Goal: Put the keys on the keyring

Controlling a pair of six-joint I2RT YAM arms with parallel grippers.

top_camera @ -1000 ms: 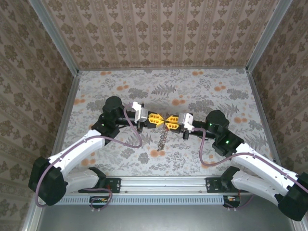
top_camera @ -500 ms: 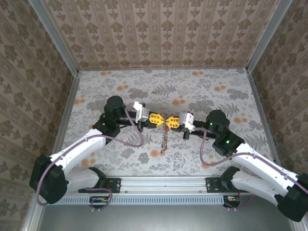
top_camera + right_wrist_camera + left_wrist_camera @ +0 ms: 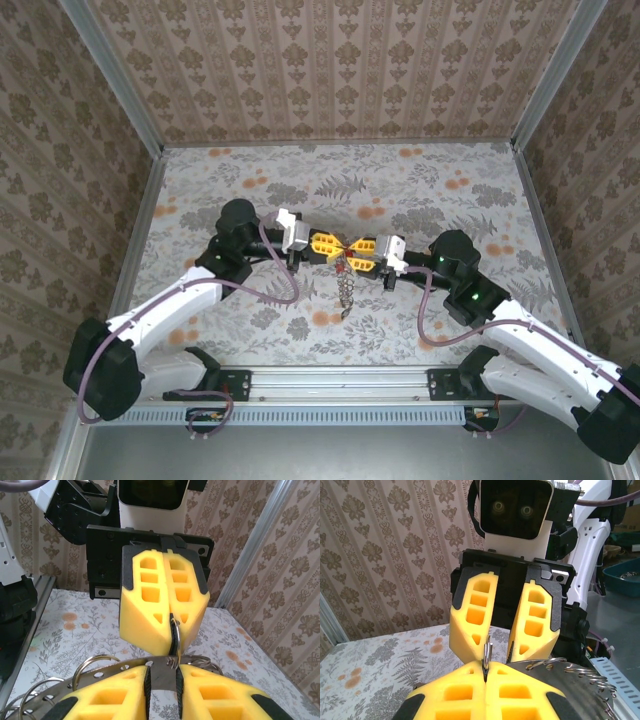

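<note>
Both grippers meet tip to tip above the table's middle. My left gripper (image 3: 338, 246) (image 3: 485, 669) is shut on a thin silver keyring (image 3: 487, 652) (image 3: 176, 630) that stands on edge between its yellow fingers. Facing it, my right gripper (image 3: 352, 256) (image 3: 164, 674) is part open at a flat silver metal plate (image 3: 163, 670) (image 3: 555, 672) with holes along its edge. Several split rings (image 3: 90, 665) (image 3: 582, 670) hang from that plate. The held keyring touches the plate's top edge. A string of silver metal pieces (image 3: 344, 292) dangles below the grippers. Red-headed keys are out of view.
The floral table top (image 3: 450, 190) is boxed in by patterned walls (image 3: 330, 70) on three sides. An aluminium rail (image 3: 340, 378) runs along the near edge between the arm bases. A teal bin (image 3: 625, 572) stands beyond the table.
The dangling metal string has swung from slanting left to hanging nearly straight down. The left gripper has shifted slightly right; it stays shut on its piece, while the right one has opened a little.
</note>
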